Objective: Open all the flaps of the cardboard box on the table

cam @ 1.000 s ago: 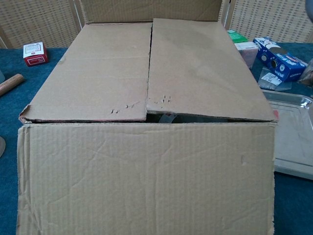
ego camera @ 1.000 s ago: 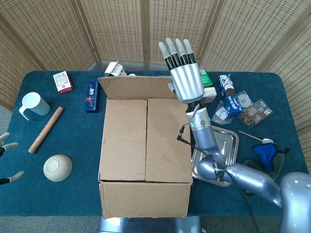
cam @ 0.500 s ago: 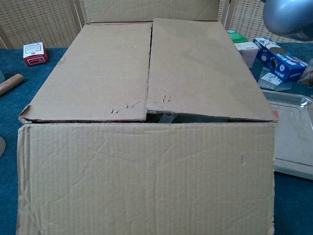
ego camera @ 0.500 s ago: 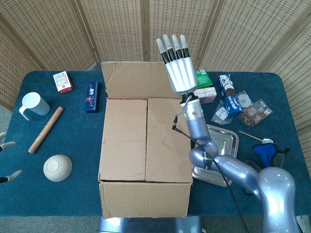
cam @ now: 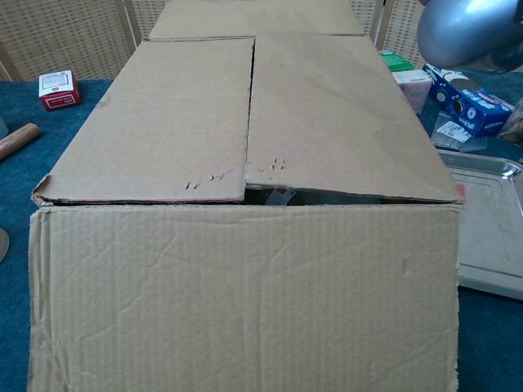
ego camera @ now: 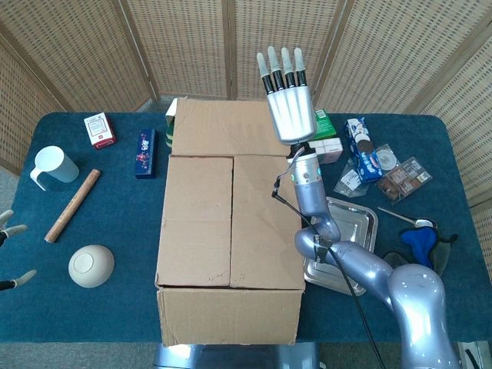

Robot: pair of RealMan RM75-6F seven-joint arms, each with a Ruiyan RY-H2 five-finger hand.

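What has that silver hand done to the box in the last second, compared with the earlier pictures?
The right hand, fingers straight and holding nothing, moved further back, pushing the far flap from roughly upright to folded outward, away from the robot. The two inner flaps stayed closed, the near flap stayed folded down, and the left hand stayed at the picture's edge.

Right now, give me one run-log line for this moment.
box: far flap and near flap folded out | two top flaps closed | right hand open at far flap | left hand open, table's left edge
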